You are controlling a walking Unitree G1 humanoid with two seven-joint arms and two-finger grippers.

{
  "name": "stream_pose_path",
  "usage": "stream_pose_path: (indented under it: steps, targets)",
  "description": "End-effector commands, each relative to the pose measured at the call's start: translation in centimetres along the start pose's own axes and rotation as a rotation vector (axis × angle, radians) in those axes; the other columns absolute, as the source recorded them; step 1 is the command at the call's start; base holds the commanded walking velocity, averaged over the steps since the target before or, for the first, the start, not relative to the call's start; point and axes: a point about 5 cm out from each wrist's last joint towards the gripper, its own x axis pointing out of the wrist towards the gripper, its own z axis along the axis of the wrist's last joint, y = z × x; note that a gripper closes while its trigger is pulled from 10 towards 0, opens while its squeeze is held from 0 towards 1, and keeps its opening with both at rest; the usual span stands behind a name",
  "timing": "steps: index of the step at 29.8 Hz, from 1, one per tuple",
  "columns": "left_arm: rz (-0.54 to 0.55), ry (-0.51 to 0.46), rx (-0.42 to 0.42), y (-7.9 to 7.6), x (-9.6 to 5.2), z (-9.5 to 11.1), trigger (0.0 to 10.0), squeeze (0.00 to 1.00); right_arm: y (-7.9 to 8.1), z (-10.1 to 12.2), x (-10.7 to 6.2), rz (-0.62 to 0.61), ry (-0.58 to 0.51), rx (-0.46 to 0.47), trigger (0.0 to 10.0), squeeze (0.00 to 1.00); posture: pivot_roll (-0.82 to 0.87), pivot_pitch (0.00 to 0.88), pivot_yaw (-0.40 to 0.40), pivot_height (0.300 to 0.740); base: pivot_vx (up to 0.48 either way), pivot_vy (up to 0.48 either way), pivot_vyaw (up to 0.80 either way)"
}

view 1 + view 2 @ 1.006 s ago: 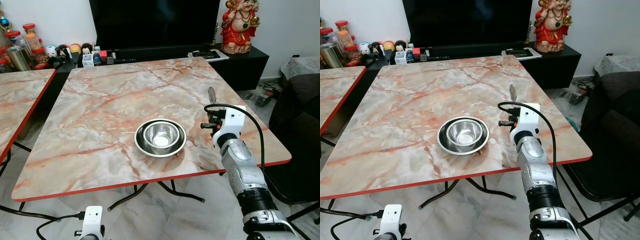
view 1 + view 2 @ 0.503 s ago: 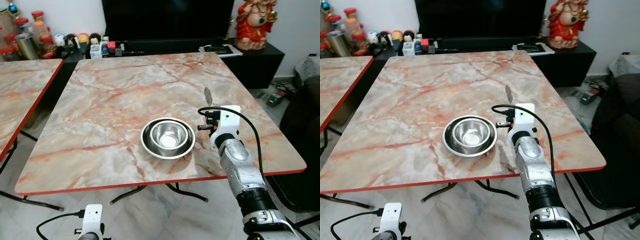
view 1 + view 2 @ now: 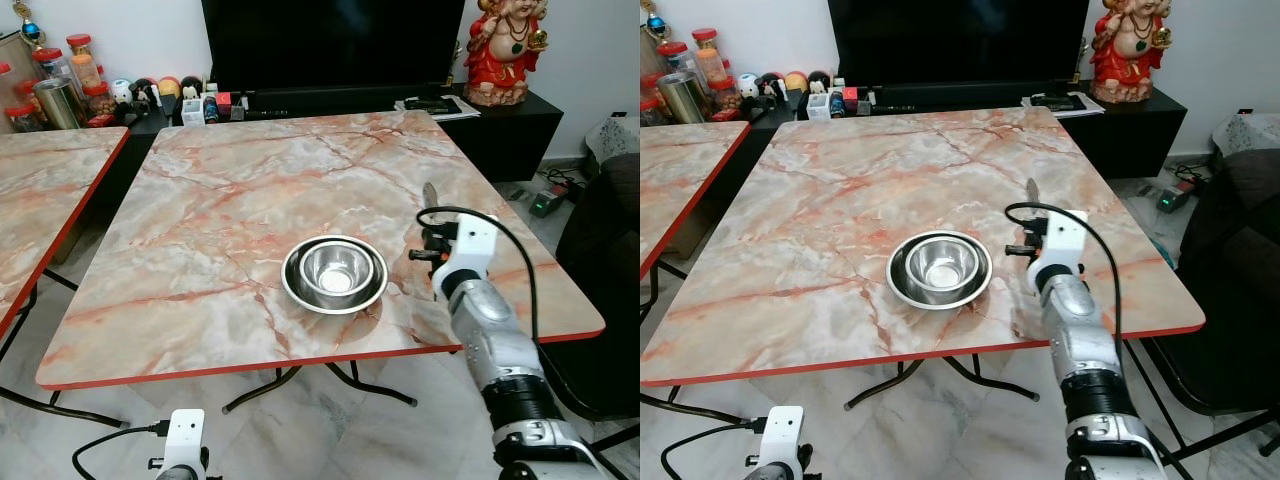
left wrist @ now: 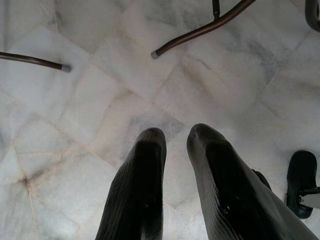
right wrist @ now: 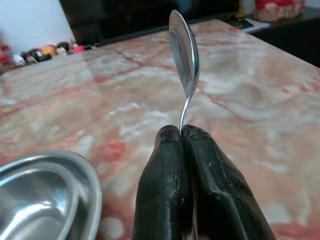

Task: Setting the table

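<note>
Spoon (image 5: 184, 55), pinched upright between the right gripper (image 5: 181, 134)'s closed fingers at three o'clock of the nested steel bowls (image 3: 334, 274), looks unplaced; left gripper (image 4: 176, 141) hangs slightly parted.

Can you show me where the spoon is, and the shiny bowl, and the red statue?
spoon (image 5: 184, 55), right wrist view, on its bowl end.
shiny bowl (image 3: 335, 272), left eye view, on the inside bottom.
red statue (image 3: 1123, 50), right eye view, on its body.
</note>
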Motion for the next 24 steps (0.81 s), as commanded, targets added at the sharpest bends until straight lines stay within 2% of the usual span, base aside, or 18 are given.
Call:
stream_pose_path:
  steps: [1,12,16,21,24]
  targets:
    - [0.000,0.002,-0.004,0.11,0.04,0.12,10.0,0.00,-0.04,0.14,0.19,0.011,0.014,0.000,10.0,0.00,-0.08,0.000,0.027,0.728,0.000,0.000,0.00]
    - [0.004,-0.003,-0.002,0.19,0.05,0.21,10.0,0.00,0.33,0.07,0.16,0.025,0.011,-0.028,10.0,0.00,-0.08,0.000,0.030,0.728,0.000,0.000,0.00]
    - [0.006,-0.001,0.003,0.25,0.05,0.22,10.0,0.00,0.39,-0.10,0.11,0.021,0.016,-0.071,10.0,0.00,-0.08,0.000,0.033,0.728,0.289,0.000,0.49]
    - [0.003,0.002,0.004,0.25,0.06,0.21,10.0,0.00,0.62,-0.10,0.15,0.027,0.012,-0.064,10.0,0.00,-0.08,0.000,0.030,0.728,0.283,0.000,0.00]
    - [0.001,0.003,0.003,0.20,0.02,0.05,10.0,0.00,0.67,-0.11,0.03,0.029,0.008,-0.065,10.0,0.00,-0.08,0.000,0.028,0.728,0.000,0.000,0.00]
